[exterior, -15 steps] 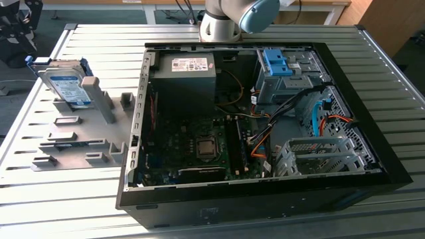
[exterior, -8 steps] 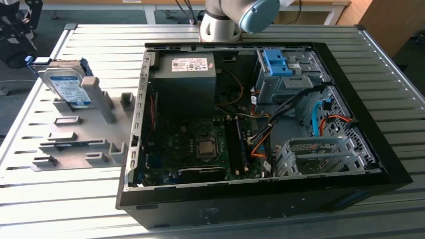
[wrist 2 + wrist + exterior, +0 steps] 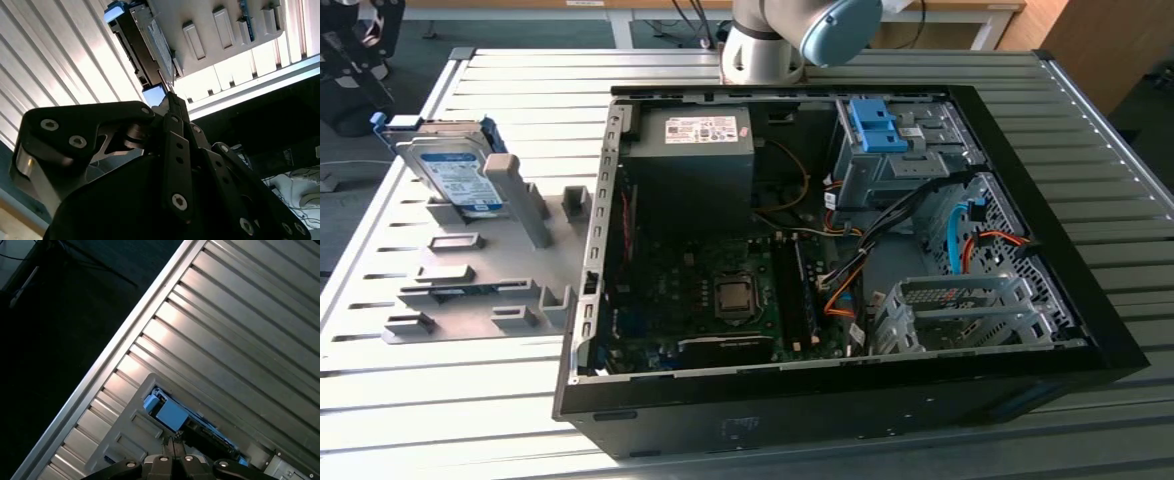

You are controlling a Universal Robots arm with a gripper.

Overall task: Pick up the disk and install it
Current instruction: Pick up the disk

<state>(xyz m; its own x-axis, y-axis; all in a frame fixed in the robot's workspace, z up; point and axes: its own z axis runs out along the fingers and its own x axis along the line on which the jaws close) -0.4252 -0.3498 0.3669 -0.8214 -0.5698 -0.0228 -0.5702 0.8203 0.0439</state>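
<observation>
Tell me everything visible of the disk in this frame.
The disk is a flat silver-grey metal drive with a white-and-blue label on its facing side and blue plastic rails along its edges. It stands on edge, leaning a little, in the grey holder plate on the slatted table, at the exterior view's left of the open computer case. The holder alone touches it; the end effector looks apart from it.
</observation>
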